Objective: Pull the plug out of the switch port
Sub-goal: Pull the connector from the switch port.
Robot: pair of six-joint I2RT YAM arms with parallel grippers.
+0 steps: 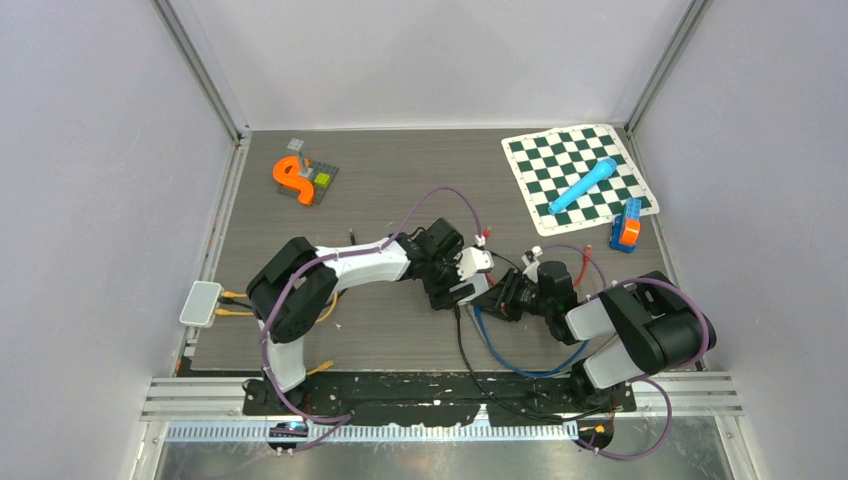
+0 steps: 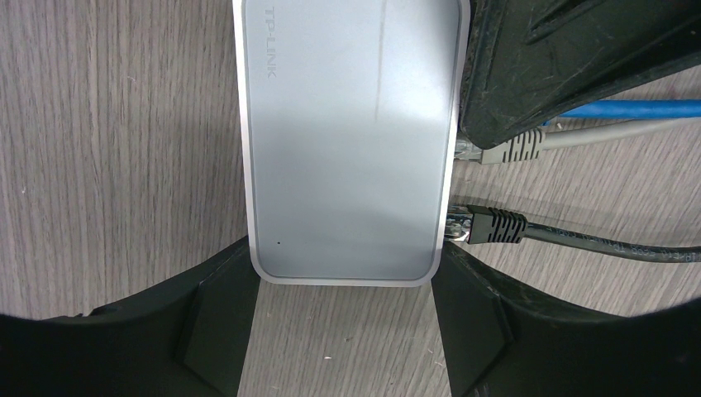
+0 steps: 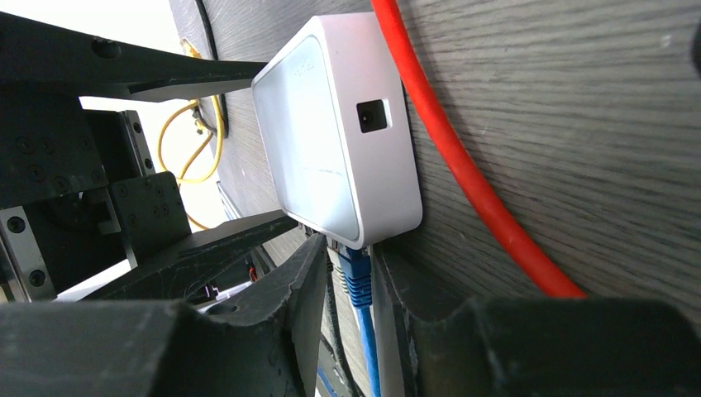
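Observation:
The white TP-LINK switch [image 2: 347, 141] lies flat on the table, also seen in the top view [image 1: 472, 265] and the right wrist view [image 3: 331, 157]. My left gripper [image 2: 343, 331] is shut on the switch, its fingers [image 2: 215, 331] pressing the near corners. A blue plug [image 3: 355, 277] sits in a port on the switch's side. My right gripper [image 3: 355, 289] is part open around the blue plug, one finger on each side. A grey plug [image 2: 512, 149] and a black plug [image 2: 492, 226] sit in neighbouring ports. The right gripper hides the blue plug in the left wrist view.
A red cable [image 3: 463, 165] runs past the switch. Blue and black cables loop toward the near edge [image 1: 520, 365]. A chequered mat [image 1: 530, 160] with a blue cylinder [image 1: 582, 185] lies back right. An orange piece [image 1: 293, 178] lies back left. Another grey box [image 1: 201, 303] sits at the left edge.

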